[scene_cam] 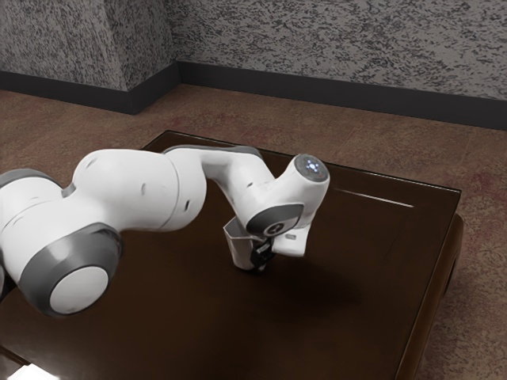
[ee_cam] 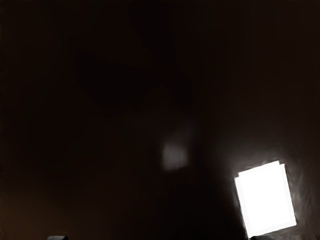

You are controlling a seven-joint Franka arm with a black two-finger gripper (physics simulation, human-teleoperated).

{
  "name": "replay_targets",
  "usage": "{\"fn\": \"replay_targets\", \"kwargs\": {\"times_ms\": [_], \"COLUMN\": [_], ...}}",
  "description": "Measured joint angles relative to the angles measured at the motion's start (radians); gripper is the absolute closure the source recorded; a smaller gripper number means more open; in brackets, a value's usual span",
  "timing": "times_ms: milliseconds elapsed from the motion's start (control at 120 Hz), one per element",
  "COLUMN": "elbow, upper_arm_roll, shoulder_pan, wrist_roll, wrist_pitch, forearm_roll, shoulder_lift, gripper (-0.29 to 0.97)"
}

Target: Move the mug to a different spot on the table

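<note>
The grey mug (scene_cam: 238, 240) is near the middle of the dark tabletop (scene_cam: 380, 237) with the pincer (scene_cam: 261, 258) low at its four-o'clock side, its grip impossible to tell, so this is probably the grasping step, and next comes a firm hold, a lift and a carry elsewhere.

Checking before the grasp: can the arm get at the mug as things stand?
Likely yes: its hand sits right against the grey mug on the dark table, with nothing between them.
</note>
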Motion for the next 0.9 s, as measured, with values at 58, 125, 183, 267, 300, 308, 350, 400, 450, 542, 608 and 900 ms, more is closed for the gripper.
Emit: {"fn": "replay_targets", "kwargs": {"times_ms": [58,125,183,267,300,308,350,400,450,542,608,900], "elbow": [0.003,0.004,0.004,-0.001,-0.006,-0.009,-0.020,-0.032,-0.036,-0.038,-0.038,-0.038], "upper_arm_roll": [0.009,0.016,0.019,0.021,0.022,0.022,0.023,0.026,0.030,0.032,0.032,0.045], "shoulder_pan": [0.002,0.003,0.004,0.000,-0.002,-0.003,-0.004,-0.005,-0.006,-0.007,-0.013,-0.018], "wrist_roll": [0.006,0.011,0.012,0.011,0.010,0.010,0.008,0.005,0.002,-0.003,-0.006,-0.016], "wrist_pitch": [0.003,0.005,0.007,0.005,0.004,0.004,0.002,0.001,0.000,-0.001,-0.002,-0.023], "forearm_roll": [-0.003,-0.004,-0.005,-0.004,-0.004,-0.004,-0.004,-0.004,-0.004,-0.005,-0.005,-0.003], "shoulder_lift": [0.000,0.000,0.000,-0.002,-0.005,-0.006,-0.010,-0.012,-0.013,-0.020,-0.032,-0.049], "gripper": [0.25,0.27,0.29,0.30,0.31,0.31,0.31,0.32,0.33,0.37,0.43,0.59]}}
